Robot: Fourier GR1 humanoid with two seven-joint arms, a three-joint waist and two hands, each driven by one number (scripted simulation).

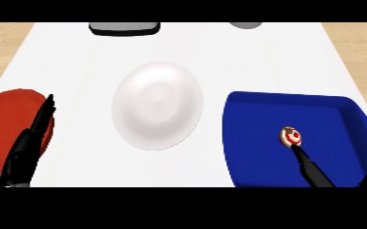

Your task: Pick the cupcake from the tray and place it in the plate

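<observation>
A: As the head view shows it, where is the cupcake (291,136)?

B: It stands in the blue tray (247,126), near the right edge of the worktop (86,63), well apart from the plate (158,106) in the middle.

A: Which hand is nearer?

B: The right hand (313,169). Its fingers (302,155) are straight and hold nothing; the cupcake lies just beyond their tips, toward the far edge. The left hand (25,148) rests open at the left edge.

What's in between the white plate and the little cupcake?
Head view: just bare counter, then the wall and floor of the blue tray. Nothing else sits between the plate and the cupcake.
</observation>
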